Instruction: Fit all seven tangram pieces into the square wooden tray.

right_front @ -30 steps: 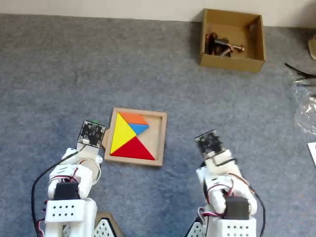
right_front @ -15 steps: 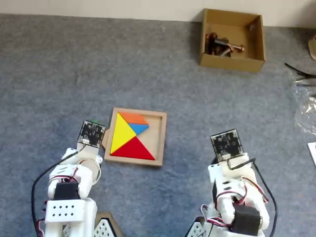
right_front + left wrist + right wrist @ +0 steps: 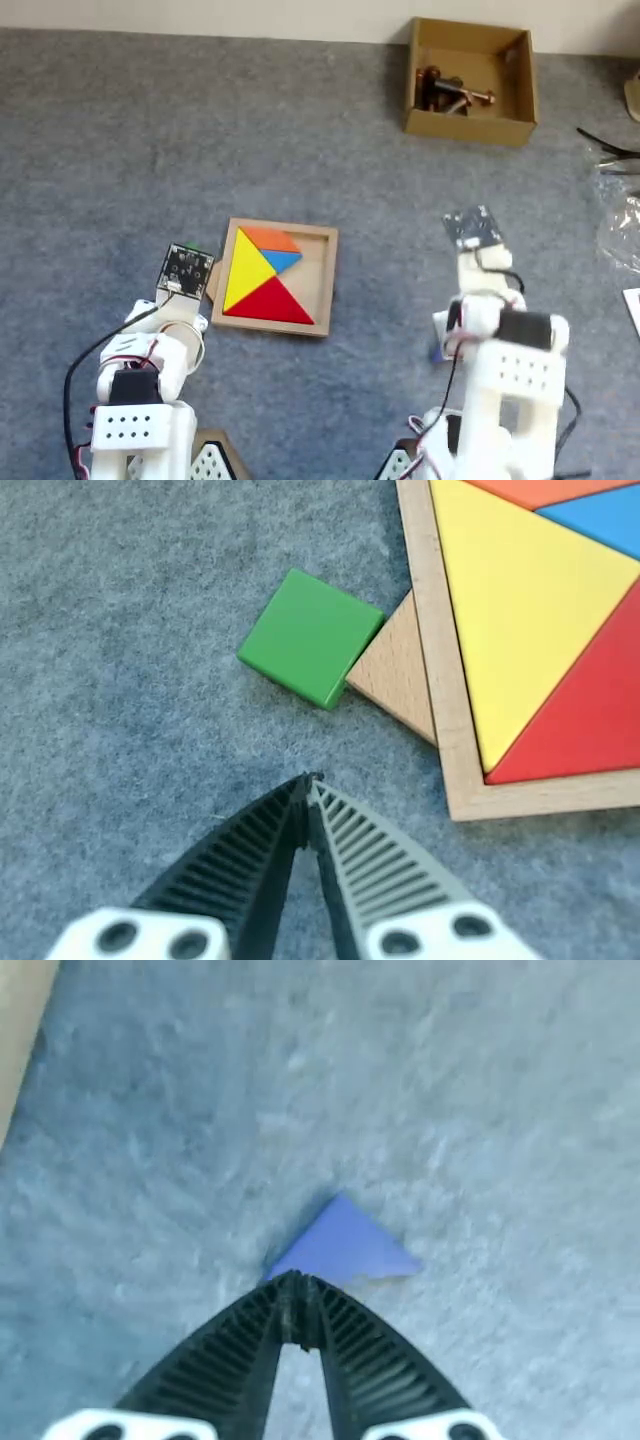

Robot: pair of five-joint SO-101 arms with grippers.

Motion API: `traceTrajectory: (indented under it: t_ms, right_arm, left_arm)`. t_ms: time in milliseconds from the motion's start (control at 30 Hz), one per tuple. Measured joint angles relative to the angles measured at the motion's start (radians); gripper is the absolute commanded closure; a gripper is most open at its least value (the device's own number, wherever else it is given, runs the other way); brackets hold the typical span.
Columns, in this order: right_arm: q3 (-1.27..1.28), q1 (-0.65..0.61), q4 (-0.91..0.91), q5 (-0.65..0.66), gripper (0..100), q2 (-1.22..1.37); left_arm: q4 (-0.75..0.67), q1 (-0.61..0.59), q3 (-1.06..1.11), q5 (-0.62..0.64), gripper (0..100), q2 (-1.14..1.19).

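The square wooden tray [image 3: 322, 285] lies at the table's middle, holding an orange piece [image 3: 270, 239], a blue triangle [image 3: 283, 260], a yellow triangle [image 3: 244, 272] and a red triangle [image 3: 272, 299]; its right side is bare wood. In the left wrist view a green square [image 3: 312, 637] and a plain wooden triangle [image 3: 395, 670] lie on the carpet against the tray rim [image 3: 437, 680]. My left gripper [image 3: 311, 780] is shut just short of them. My right gripper [image 3: 293, 1282] is shut, its tips at the edge of a purple triangle [image 3: 345, 1245] on the carpet.
A cardboard box [image 3: 470, 80] with metal parts stands at the back right. Cables and a plastic bag [image 3: 620, 200] lie at the right edge. Grey carpet [image 3: 150, 130] covers the table. The right arm [image 3: 480, 300] stands tall, right of the tray.
The right arm has swung to the right and away from the tray, rising higher over its base. The left arm and the pieces in the tray have not moved.
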Motion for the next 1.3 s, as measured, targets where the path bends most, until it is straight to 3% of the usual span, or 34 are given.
traceTrajectory:
  t_ms: [233, 500, 767, 1300]
  right_arm:
    - [-0.103, 0.075, -0.049, -0.071, 97.7, 0.278]
    - [-0.109, 0.089, -0.063, -0.081, 78.9, 0.391]
    - [-0.049, 0.092, -0.08, -0.083, 78.6, 0.404]
    - [0.15, 0.092, -0.293, -0.083, 78.6, 0.404]
  left_arm:
    - [0.0, 0.0, 0.0, 0.0, 99, 0.0]
    - [0.0, 0.0, 0.0, 0.0, 99, 0.0]
    - [0.0, 0.0, 0.0, 0.0, 99, 0.0]
    - [0.0, 0.0, 0.0, 0.0, 99, 0.0]
